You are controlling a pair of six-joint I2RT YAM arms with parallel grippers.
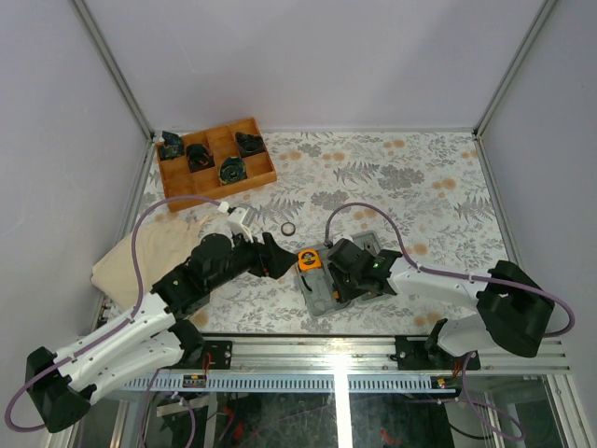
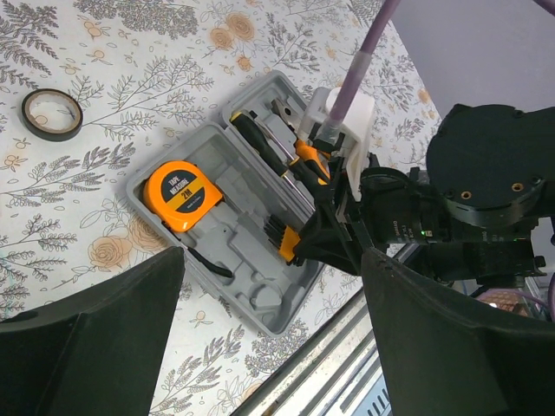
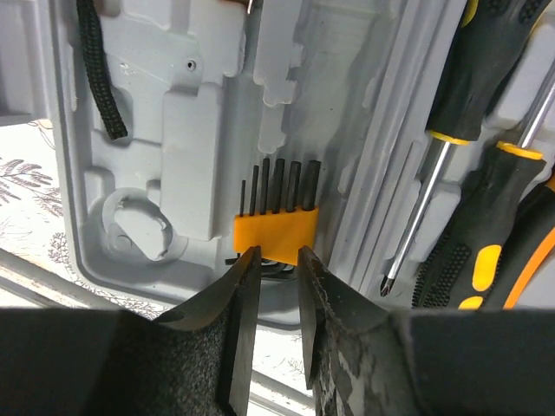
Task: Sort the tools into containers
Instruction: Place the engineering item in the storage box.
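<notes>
Right hand [image 3: 276,264] at hex keys [image 3: 279,191]; tape measure [image 2: 182,195], screwdrivers [image 2: 263,146] in case [image 2: 260,295]

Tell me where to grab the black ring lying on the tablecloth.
Likely by its rim, from straight above: the black ring lies flat, clear of the grey case, so one finger can drop into its open centre, the other outside.

The left arm [image 1: 112,350] and right arm [image 1: 438,278] are built of white links and black joint housings. A purple cable [image 1: 136,252] is routed along each. Black ridged fingers [image 3: 243,329] are fitted to the right tool [image 3: 277,256].
</notes>
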